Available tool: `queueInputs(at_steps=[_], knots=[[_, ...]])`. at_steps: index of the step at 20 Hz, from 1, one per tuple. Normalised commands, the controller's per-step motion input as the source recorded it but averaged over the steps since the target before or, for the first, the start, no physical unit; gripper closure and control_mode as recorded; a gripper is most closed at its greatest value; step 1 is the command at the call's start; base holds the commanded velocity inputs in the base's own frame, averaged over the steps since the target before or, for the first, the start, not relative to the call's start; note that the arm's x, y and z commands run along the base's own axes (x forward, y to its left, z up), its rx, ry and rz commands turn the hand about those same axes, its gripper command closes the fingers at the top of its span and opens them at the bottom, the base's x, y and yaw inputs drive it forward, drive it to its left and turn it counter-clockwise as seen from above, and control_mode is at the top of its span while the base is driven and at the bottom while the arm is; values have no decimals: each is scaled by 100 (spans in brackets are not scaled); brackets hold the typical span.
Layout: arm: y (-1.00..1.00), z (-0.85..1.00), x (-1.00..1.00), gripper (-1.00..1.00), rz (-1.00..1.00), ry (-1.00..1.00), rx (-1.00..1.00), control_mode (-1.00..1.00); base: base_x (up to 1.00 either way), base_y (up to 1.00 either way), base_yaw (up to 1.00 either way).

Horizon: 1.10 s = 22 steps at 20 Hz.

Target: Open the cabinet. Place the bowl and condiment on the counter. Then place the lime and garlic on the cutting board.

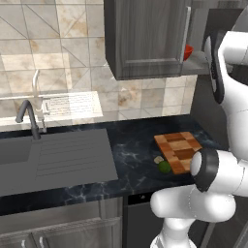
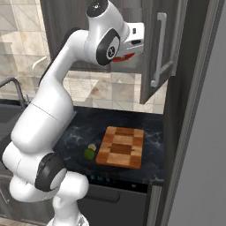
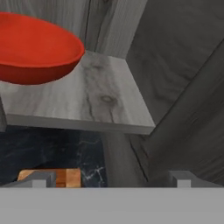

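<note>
Gripper [image 3: 111, 179] fingertips are seen spread wide at the bottom of the hand view, nothing held between them. Just beyond, the bowl [image 3: 33, 50] rests on the cabinet shelf [image 3: 96, 100], up inside the opened cabinet [image 1: 145, 38]. It is judged rigid, light and glossy, so slippery; the thin rim nearest the shelf edge is best pinched. Below, the cutting board [image 2: 121, 147] lies on the counter [image 1: 135, 150], with the lime [image 2: 89, 153] and garlic [image 2: 92, 146] just beside it.

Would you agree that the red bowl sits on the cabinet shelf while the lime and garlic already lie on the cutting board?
Not quite. The bowl does sit on the cabinet shelf, but the lime and garlic lie on the counter beside the cutting board, not on it, as the right base view shows.
</note>
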Motion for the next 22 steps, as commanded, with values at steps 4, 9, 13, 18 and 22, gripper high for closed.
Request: queueInputs(at_steps=[4, 9, 13, 18, 22], knots=[[-42, -3, 0, -100, 0, 0, 0, -100, 0, 0, 0], [-41, 0, 0, -100, 0, 0, 0, -100, 0, 0, 0], [-35, -1, 0, -100, 0, 0, 0, -100, 0, 0, 0], [-20, -2, -10, -100, 0, -1, 0, -100, 0, 0, 0], [25, 0, -32, -100, 0, -10, -1, -100, 0, 0, 0]])
